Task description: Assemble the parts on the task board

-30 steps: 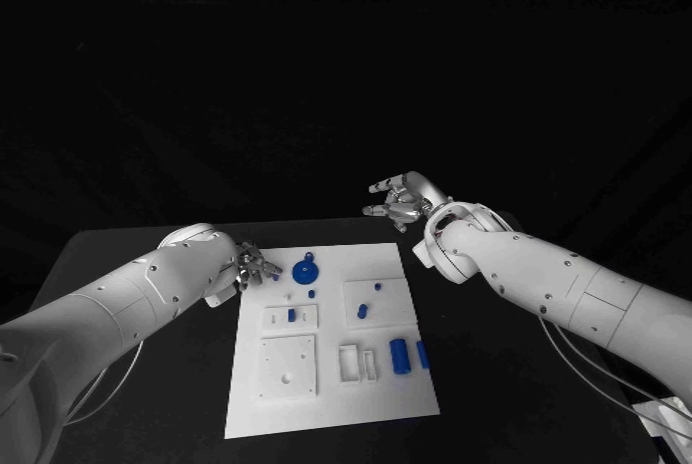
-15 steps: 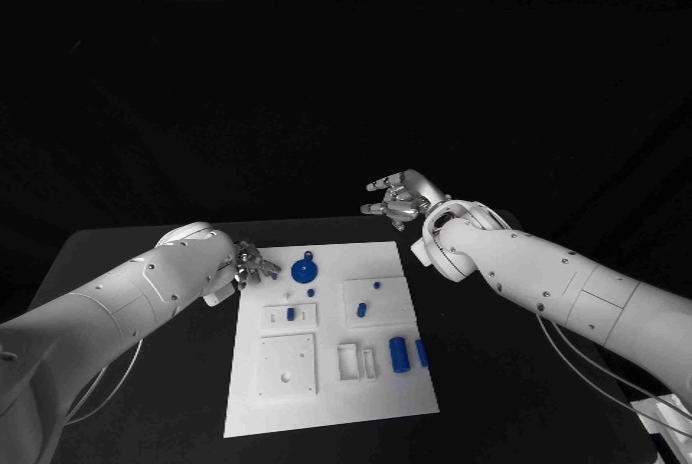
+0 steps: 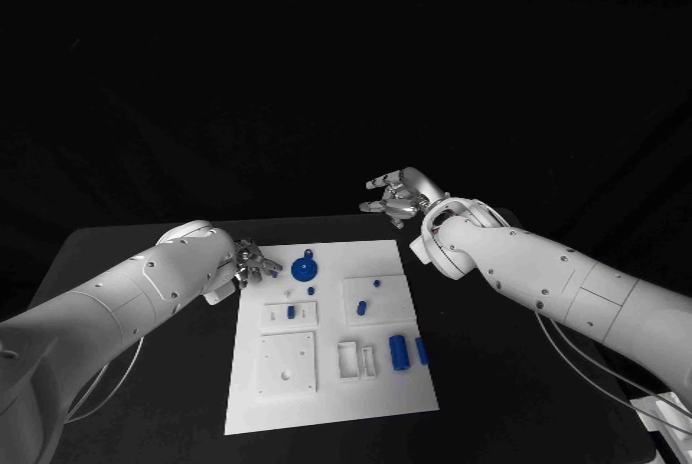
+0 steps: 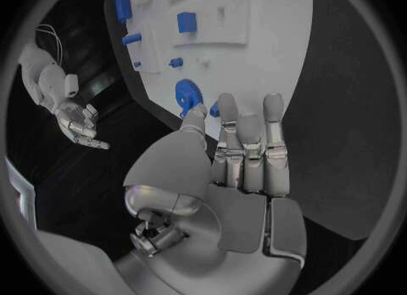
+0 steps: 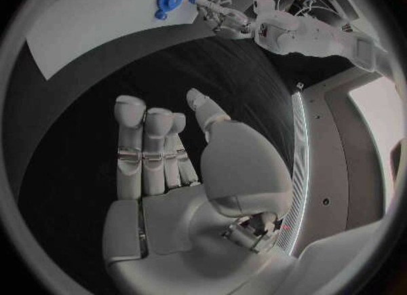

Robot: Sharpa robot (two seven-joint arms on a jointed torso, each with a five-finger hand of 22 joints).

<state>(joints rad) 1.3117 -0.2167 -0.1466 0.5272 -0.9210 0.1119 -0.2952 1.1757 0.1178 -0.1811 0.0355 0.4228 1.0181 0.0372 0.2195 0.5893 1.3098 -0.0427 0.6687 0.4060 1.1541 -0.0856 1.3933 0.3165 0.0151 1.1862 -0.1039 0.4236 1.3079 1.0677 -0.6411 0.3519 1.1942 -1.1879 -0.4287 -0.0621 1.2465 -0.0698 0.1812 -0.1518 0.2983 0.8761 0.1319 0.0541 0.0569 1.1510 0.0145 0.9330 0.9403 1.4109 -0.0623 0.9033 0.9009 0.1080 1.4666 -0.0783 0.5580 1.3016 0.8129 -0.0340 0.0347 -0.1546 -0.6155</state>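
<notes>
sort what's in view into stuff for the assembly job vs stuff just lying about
For the job:
task board
blue gear
blue cylinder
small blue parts
left hand, holding nothing, at the board's edge
right hand, holding nothing, raised beyond the board

Just there:
black table

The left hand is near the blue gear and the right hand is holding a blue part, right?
Not quite. The left hand is by the blue gear, but the right hand holds nothing: the right wrist view shows its palm bare and fingers apart, above the black table beyond the board.
</notes>
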